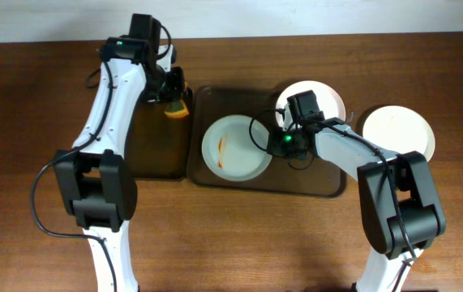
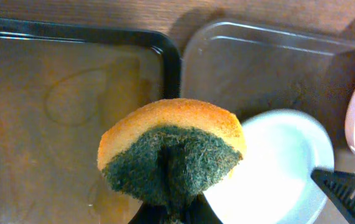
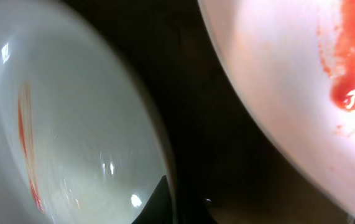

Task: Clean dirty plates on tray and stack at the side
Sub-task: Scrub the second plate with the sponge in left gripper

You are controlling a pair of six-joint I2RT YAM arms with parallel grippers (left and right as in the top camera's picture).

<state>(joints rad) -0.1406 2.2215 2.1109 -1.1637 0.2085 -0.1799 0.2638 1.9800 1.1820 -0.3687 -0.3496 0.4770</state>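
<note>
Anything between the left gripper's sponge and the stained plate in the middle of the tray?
Nothing visible. The sponge hangs up-left of the stained plate; only the tray rim lies between them. The right gripper sits at the plate's far right edge.

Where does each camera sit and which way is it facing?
Overhead: above the table, facing straight down on left arm, right arm, tray and streaked plate.
Left wrist: on the left arm, facing down past left fingers pinching the sponge.
Right wrist: on the right arm, close over the streaked plate; right fingers barely show.
Overhead and right wrist share that plate.
</note>
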